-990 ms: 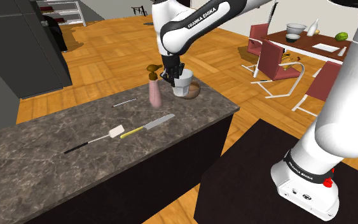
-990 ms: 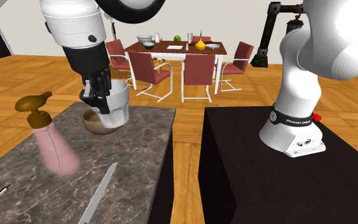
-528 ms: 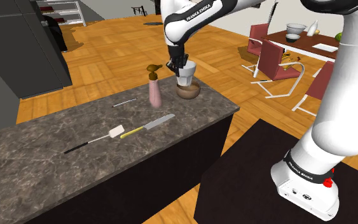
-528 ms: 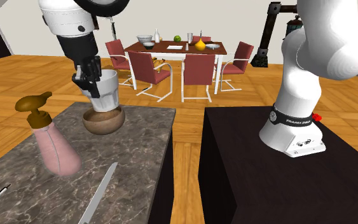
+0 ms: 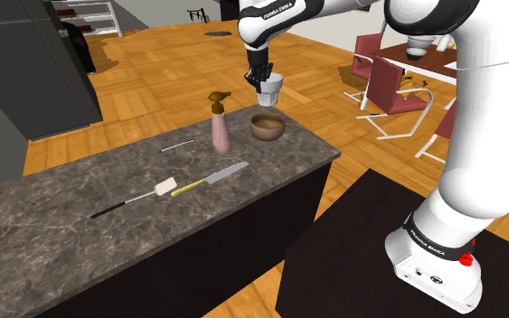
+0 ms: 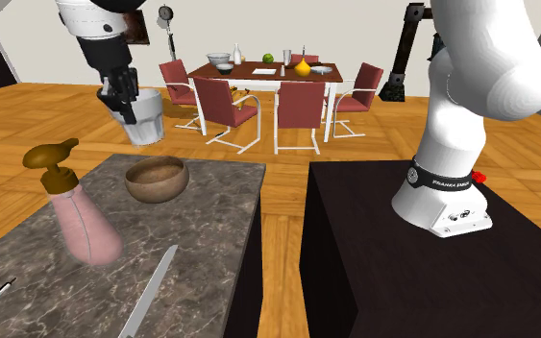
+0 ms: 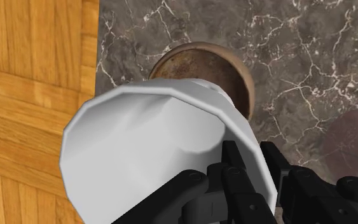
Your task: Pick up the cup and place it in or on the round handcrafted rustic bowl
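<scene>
Cup held in air over bowl, near counter's end edge.
Gripper (image 5: 262, 78) is clamped on the rim wall of the white cup (image 5: 269, 88), w/ the cup hanging just under the fingers, slightly tilted in second ext. view (image 6: 145, 120) and clear of the counter (image 5: 80, 194). Brown round bowl (image 5: 268, 126) sits on the dark marble top close to its end edge, below the cup, not touching it. Wrist view: cup (image 7: 152, 146) overlaps part of the bowl (image 7: 199, 63) beyond the gripper (image 7: 255, 167). Pink pump bottle (image 5: 219, 128) stands just beside the bowl; knife (image 5: 212, 179) lies nearer mid-counter.
</scene>
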Motion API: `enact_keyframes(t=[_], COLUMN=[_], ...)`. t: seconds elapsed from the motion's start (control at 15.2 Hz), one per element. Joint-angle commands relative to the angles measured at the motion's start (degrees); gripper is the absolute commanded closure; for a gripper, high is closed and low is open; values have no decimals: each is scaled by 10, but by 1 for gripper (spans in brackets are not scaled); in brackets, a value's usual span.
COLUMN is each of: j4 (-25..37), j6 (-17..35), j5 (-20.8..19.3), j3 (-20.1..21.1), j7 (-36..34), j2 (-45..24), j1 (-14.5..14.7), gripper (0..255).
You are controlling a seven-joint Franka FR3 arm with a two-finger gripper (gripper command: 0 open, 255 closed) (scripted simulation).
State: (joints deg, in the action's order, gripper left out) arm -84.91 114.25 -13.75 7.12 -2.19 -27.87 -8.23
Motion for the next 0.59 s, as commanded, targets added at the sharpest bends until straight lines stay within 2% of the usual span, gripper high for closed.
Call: enact_keyframes(t=[0.0,0.53], j4=[19,-12], j6=[1,51], j5=[0,-7], j3=[-4,-7], j7=[13,3], j2=[-17,-37], j1=[-8,-8], gripper=[255,255])
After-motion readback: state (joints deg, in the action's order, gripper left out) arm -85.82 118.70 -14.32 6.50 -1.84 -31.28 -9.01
